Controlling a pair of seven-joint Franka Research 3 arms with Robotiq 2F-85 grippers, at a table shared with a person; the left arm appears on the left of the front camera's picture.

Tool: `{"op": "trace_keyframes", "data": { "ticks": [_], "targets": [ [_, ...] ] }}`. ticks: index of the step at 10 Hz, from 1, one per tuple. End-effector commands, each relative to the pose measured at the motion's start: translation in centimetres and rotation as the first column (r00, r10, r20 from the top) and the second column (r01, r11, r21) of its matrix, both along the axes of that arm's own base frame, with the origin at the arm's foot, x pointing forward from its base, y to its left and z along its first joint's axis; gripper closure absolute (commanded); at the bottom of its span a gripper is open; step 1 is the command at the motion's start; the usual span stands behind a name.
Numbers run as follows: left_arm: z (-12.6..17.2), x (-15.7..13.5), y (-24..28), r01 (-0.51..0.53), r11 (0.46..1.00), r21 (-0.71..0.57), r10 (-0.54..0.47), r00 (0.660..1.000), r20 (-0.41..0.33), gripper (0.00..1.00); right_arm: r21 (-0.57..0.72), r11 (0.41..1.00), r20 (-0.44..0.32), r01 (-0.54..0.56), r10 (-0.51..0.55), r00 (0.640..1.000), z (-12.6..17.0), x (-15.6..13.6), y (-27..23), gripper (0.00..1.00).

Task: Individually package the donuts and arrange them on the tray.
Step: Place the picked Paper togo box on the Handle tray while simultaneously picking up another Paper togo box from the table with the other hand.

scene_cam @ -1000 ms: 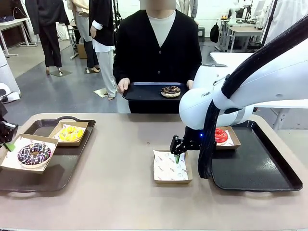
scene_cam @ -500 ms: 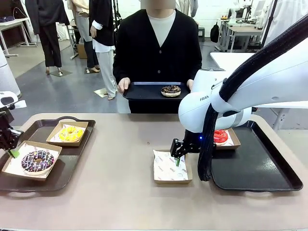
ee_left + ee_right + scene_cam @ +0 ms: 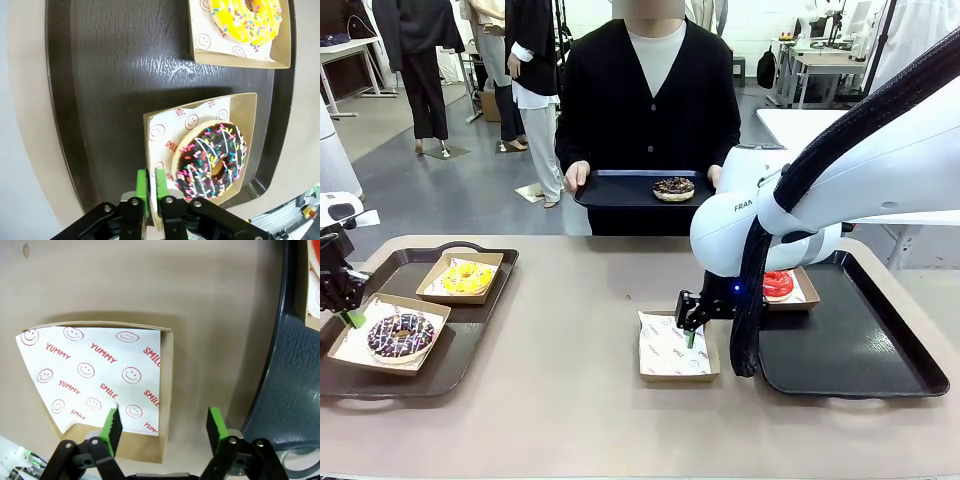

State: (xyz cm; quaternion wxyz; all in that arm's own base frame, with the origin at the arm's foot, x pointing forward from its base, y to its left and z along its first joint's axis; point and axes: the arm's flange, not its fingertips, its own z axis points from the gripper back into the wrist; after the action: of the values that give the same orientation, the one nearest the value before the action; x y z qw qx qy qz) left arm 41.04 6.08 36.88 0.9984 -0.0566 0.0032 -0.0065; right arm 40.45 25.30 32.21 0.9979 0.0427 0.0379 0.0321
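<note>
On the left dark tray lie two paper-lined boxes, one with the yellow donut, one with the dark sprinkled donut. My left gripper pinches that second box's edge, pads close together. My right gripper hangs open over the empty lined box, its pads astride the box's right wall. The red donut sits in a box on the right tray. A chocolate sprinkled donut rests on the tray the person holds.
The person's black tray is held above the far table edge. The right tray's front half is bare. Bare tabletop lies between the two trays. Mannequins stand in the background.
My left gripper has lowered the sprinkled donut's box towards the left tray, slightly to the right. The right arm has barely shifted over the empty box.
</note>
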Motion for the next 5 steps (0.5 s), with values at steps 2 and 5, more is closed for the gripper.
{"op": "trace_keyframes", "data": {
  "ticks": [2, 5],
  "targets": [
    [-0.01, 0.33, -0.26, 0.019, 0.999, -0.025, -0.019, 1.0, 0.024, 0.0, -0.016, 1.0, 0.01, 0.008, -0.008, 1.0, -0.41, 0.45, 0.46, 0.61],
    [0.35, 0.12, -0.17, 0.027, 0.999, -0.033, -0.026, 0.999, 0.03, 0.12, -0.011, 1.0, 0.01, 0.014, -0.013, 1.0, -0.44, 0.43, 0.52, 1.0]
  ]
}}
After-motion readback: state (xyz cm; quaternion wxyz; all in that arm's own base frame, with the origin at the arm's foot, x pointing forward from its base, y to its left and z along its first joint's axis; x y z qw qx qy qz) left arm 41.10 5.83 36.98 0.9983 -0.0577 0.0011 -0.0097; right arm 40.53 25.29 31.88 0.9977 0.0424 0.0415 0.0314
